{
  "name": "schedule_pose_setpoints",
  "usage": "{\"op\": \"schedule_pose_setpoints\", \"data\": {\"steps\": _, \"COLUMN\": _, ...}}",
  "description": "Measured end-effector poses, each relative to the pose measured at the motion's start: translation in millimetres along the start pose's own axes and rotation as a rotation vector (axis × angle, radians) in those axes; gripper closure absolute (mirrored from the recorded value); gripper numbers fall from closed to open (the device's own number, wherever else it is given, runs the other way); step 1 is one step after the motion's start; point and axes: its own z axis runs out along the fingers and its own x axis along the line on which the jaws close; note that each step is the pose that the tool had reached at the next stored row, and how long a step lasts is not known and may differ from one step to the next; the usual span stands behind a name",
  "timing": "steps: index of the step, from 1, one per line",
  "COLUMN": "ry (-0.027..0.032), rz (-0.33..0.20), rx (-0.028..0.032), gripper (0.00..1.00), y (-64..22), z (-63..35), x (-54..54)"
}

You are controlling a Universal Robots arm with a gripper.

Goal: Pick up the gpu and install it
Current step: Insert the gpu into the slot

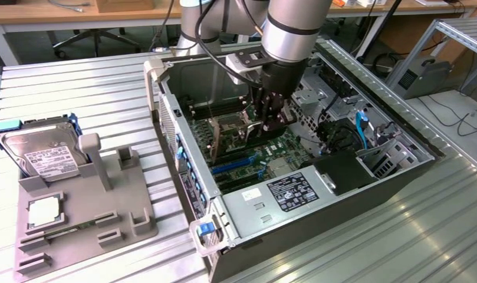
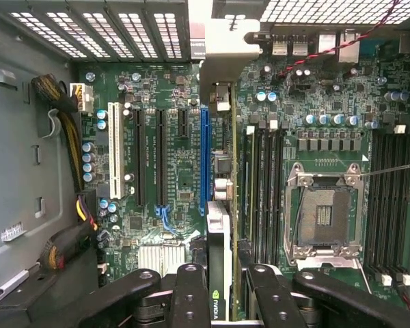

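Black gripper (image 2: pixel 224 272) arms pinch the gpu (image 2: pixel 219 232) edge-on between them, the jaws closed on the card's two flat faces near the end with the green logo. In the exterior view the gripper (image 1: pixel 271 118) hangs inside the open case (image 1: pixel 301 236), low over the motherboard (image 2: pixel 164 225). The gpu runs along and just beside the blue slot (image 2: pixel 203 160), and its metal bracket (image 2: pixel 222 48) reaches towards the case's rear wall. Whether its lower edge touches the slot cannot be told.

The card looks light and stiff, but fragile. Its faces carry small parts and its contact edge is bare, so the flat faces near the top edge seem the safest hold. A tilted card would likely bind in the slot.

A hard drive (image 1: pixel 45 153) stands in a grey holder (image 1: pixel 89 206) on the desk (image 1: pixel 104 94), well apart at the exterior view's left.
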Motion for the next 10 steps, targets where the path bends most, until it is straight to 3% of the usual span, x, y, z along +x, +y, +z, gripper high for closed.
{"op": "schedule_pose_setpoints", "data": {"steps": 10, "ry": 0.0065, "rz": 0.000, "rx": 0.0000, "gripper": 0.73, "y": 1.5, "z": -0.1, "x": 0.1}}
